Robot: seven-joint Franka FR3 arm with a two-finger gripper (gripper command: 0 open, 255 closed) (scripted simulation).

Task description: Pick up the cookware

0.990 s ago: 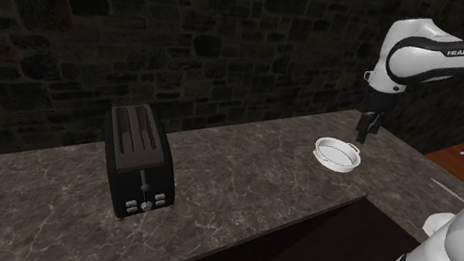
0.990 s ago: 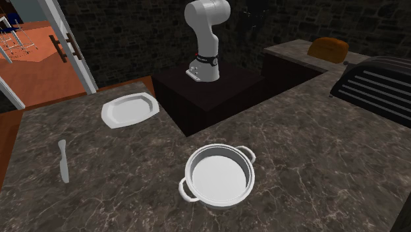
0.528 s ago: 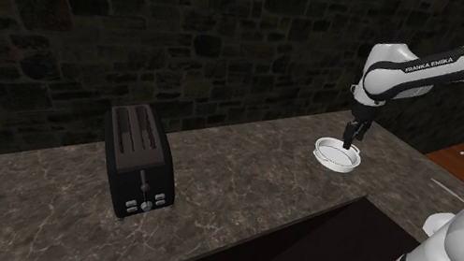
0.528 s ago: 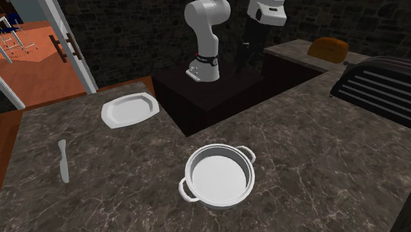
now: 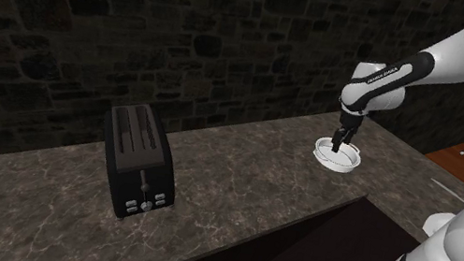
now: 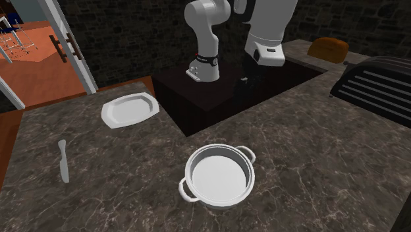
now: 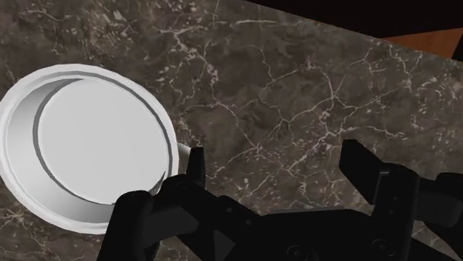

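One white two-handled pot sits on the dark marbled counter.
The black gripper hangs above, fingers wide apart and empty, the pot beside one finger.

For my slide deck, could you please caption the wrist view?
Open tool over the dark marbled counter, beside the white pot.

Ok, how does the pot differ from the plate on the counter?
The pot is round and deep, with upright walls; the plate is shallow with angled corners. The pot has two loop handles; the plate has none. Both are plain white, empty and resting on the counter.
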